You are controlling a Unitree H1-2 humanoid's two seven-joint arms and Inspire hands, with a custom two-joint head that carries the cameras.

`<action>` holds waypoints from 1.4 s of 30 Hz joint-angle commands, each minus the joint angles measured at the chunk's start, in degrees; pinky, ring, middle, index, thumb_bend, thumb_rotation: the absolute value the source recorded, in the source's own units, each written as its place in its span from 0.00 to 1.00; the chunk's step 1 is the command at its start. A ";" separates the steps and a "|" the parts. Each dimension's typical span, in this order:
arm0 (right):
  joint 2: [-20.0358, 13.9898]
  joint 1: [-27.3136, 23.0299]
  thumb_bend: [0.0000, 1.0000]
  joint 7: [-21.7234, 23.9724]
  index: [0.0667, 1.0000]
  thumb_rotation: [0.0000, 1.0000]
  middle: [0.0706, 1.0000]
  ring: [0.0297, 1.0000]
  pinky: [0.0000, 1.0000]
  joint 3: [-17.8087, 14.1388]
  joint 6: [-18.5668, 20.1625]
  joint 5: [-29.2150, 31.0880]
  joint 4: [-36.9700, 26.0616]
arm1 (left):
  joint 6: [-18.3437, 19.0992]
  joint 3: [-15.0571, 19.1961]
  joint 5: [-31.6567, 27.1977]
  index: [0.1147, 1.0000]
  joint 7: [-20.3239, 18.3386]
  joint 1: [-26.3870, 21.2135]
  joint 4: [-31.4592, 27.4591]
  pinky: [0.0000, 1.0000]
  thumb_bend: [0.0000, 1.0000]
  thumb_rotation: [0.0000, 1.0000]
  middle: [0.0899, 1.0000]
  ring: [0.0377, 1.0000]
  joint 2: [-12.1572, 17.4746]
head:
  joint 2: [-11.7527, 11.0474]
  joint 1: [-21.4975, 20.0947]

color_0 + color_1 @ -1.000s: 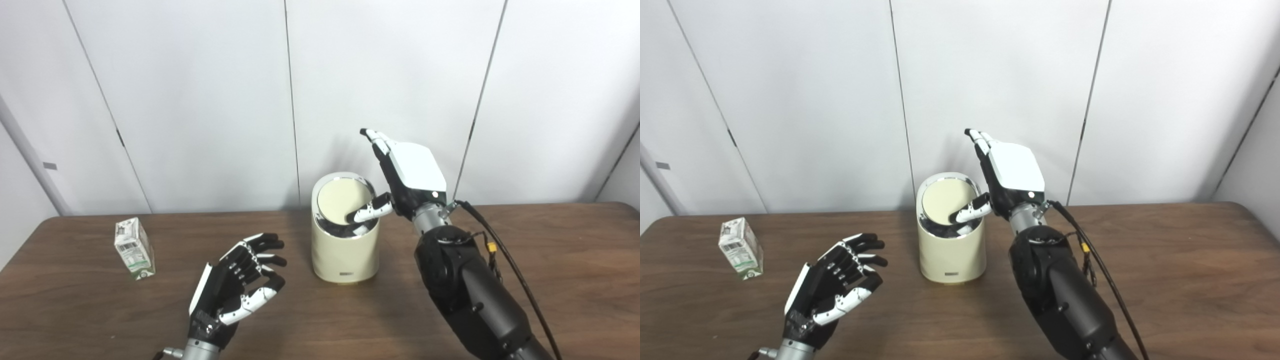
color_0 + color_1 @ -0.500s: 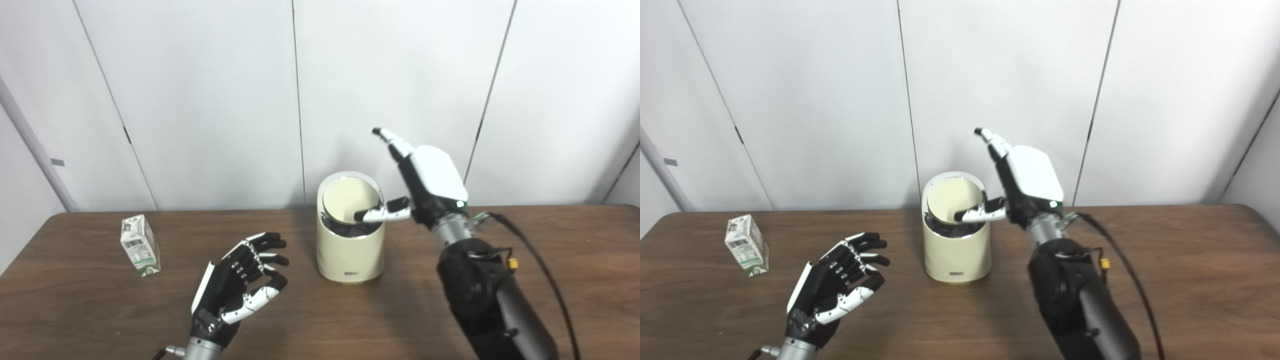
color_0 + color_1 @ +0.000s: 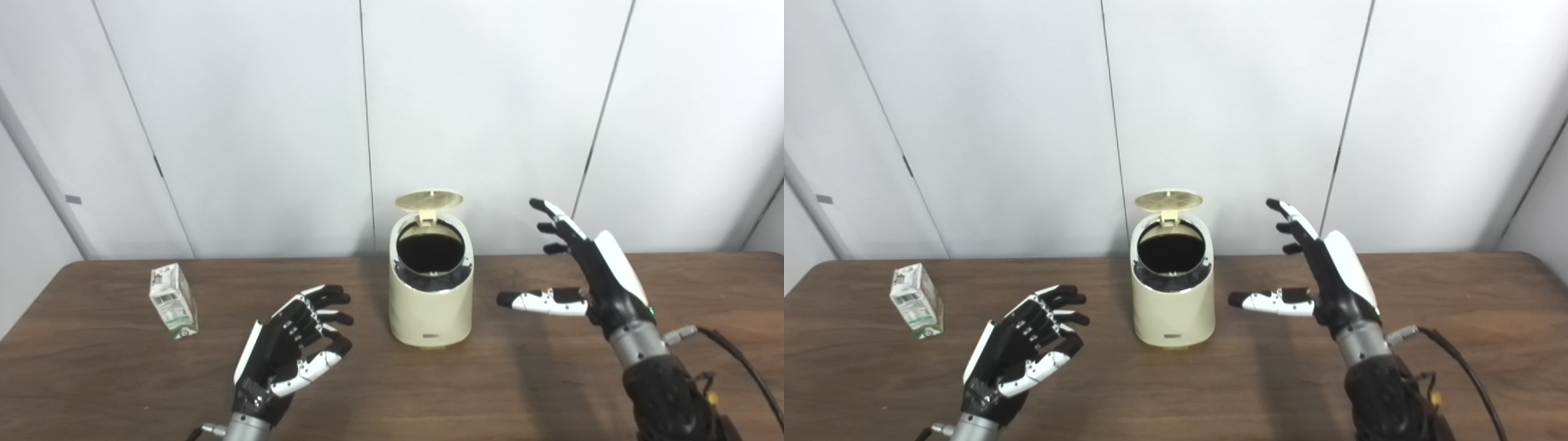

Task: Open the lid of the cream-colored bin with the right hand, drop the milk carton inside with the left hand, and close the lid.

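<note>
Lid (image 3: 1168, 200) ribs clearer from right eye; bin (image 3: 430, 306) open.

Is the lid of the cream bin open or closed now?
Open. The lid stands raised behind the bin, exposing its dark opening.

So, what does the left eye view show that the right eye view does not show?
Only the left eye view: a longer stretch of the left edge of the table, but no extra object. Only the right eye view: its far right corner. Both: the cream bin with its lid standing open, the milk carton upright at the left, and the left robot hand and right robot hand, both open and empty.
</note>
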 commanded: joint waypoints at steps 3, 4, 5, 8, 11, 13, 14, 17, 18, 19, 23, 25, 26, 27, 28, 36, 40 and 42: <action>0.80 1.64 0.85 -0.72 0.88 0.35 0.88 0.85 0.74 -0.16 -2.10 0.60 -2.91 | -0.95 0.47 -0.48 0.72 -0.36 -1.67 -1.29 0.46 0.62 0.13 0.71 0.62 0.45 | 0.04 -0.05; 1.00 2.37 0.85 -0.71 0.89 0.36 0.88 0.85 0.75 -0.30 -2.35 1.08 -3.05 | -1.07 0.51 -0.50 0.72 -0.37 -1.70 -1.19 0.46 0.62 0.12 0.71 0.62 0.46 | 0.04 -0.05; 1.10 3.00 0.86 -0.67 0.89 0.37 0.88 0.85 0.75 -0.39 -2.57 1.43 -3.20 | -1.08 0.55 -0.39 0.72 -0.30 -1.69 -1.21 0.46 0.62 0.12 0.71 0.62 0.46 | 0.04 -0.05; 1.13 3.87 0.86 -0.89 0.89 0.39 0.89 0.84 0.75 -0.46 -2.89 1.56 -3.41 | -1.11 0.65 -0.85 0.72 -0.46 -1.77 -1.01 0.46 0.62 0.12 0.71 0.62 0.41 | -0.07 -0.01; 0.99 4.19 0.86 -1.25 0.89 0.38 0.88 0.84 0.73 -0.60 -3.51 1.54 -3.13 | -1.57 0.68 -1.04 0.71 -0.58 -1.93 -0.62 0.45 0.62 0.11 0.70 0.62 0.37 | -0.10 0.17; 0.82 4.53 0.85 -1.42 0.89 0.37 0.89 0.84 0.73 -0.73 -4.38 1.73 -2.74 | -1.39 0.75 -0.71 0.71 -0.28 -1.89 -0.86 0.45 0.62 0.12 0.70 0.62 0.34 | -0.20 0.38; 0.77 4.80 0.84 -1.41 0.89 0.36 0.89 0.83 0.72 -0.80 -4.87 1.97 -2.48 | -1.22 0.80 -0.33 0.71 0.03 -1.78 -1.18 0.45 0.62 0.12 0.70 0.62 0.29 | -0.26 0.93; 0.95 5.96 0.81 -1.63 0.90 0.30 0.89 0.83 0.70 -1.12 -7.84 3.93 -0.84 | -1.22 0.97 0.80 0.71 0.92 -1.48 -2.07 0.46 0.62 0.11 0.70 0.61 0.13 | -0.58 3.01; 1.03 6.30 0.81 -1.78 0.89 0.29 0.89 0.83 0.71 -1.25 -8.88 4.55 -0.22 | -1.46 1.02 1.04 0.71 1.09 -1.46 -2.16 0.46 0.62 0.11 0.70 0.61 0.09 | -0.79 4.17; 1.14 6.73 0.80 -1.74 0.89 0.27 0.89 0.83 0.72 -1.38 -9.54 5.31 0.20 | -1.79 1.08 1.36 0.71 1.24 -1.49 -2.26 0.46 0.63 0.12 0.69 0.61 0.12 | -0.92 5.01; 0.99 8.34 0.78 -1.47 0.91 0.22 0.90 0.85 0.77 -1.50 -10.69 6.93 0.65 | -2.60 1.55 1.74 0.71 1.65 -1.64 -2.38 0.47 0.64 0.14 0.70 0.63 0.36 | -1.46 7.57; 0.43 8.88 0.78 -1.58 0.91 0.21 0.90 0.84 0.76 -1.58 -11.78 6.99 1.08 | -2.59 2.16 2.02 0.71 2.17 -1.62 -2.77 0.47 0.65 0.14 0.70 0.62 0.33 | -1.76 8.17; 0.12 9.11 0.78 -1.54 0.91 0.22 0.90 0.84 0.76 -1.74 -12.31 7.15 1.31 | -2.53 2.74 2.01 0.71 2.48 -1.68 -3.29 0.47 0.65 0.14 0.70 0.62 0.59 | -1.88 8.60; -0.15 9.23 0.76 -1.69 0.92 0.19 0.91 0.84 0.76 -1.90 -13.14 7.24 1.69 | -2.68 3.39 2.04 0.72 2.66 -1.85 -3.74 0.48 0.66 0.13 0.70 0.62 1.10 | -2.03 8.94; -0.34 9.30 0.76 -1.79 0.92 0.17 0.91 0.84 0.76 -2.03 -13.76 7.33 1.99 | -2.81 3.82 2.05 0.72 2.74 -1.97 -4.01 0.48 0.67 0.14 0.71 0.62 1.43 | -2.14 9.19; -1.62 9.33 0.75 -0.65 0.93 0.14 0.92 0.86 0.78 -3.60 -14.34 9.16 3.12 | -0.61 9.66 7.54 0.74 3.64 -5.72 -8.81 0.54 0.74 0.09 0.71 0.65 11.78 | -3.71 13.40; -1.23 9.46 0.75 0.45 0.94 0.10 0.93 0.88 0.80 -4.12 -11.27 10.63 1.61 | 3.14 13.02 8.41 0.72 5.08 -8.84 -10.07 0.55 0.74 0.07 0.69 0.63 16.68 | -4.46 15.51; -1.18 9.43 0.75 0.91 0.94 0.09 0.94 0.88 0.80 -4.23 -10.68 11.25 1.29 | 4.28 14.00 9.02 0.72 4.98 -10.08 -9.76 0.55 0.73 0.07 0.70 0.63 19.07 | -4.84 16.31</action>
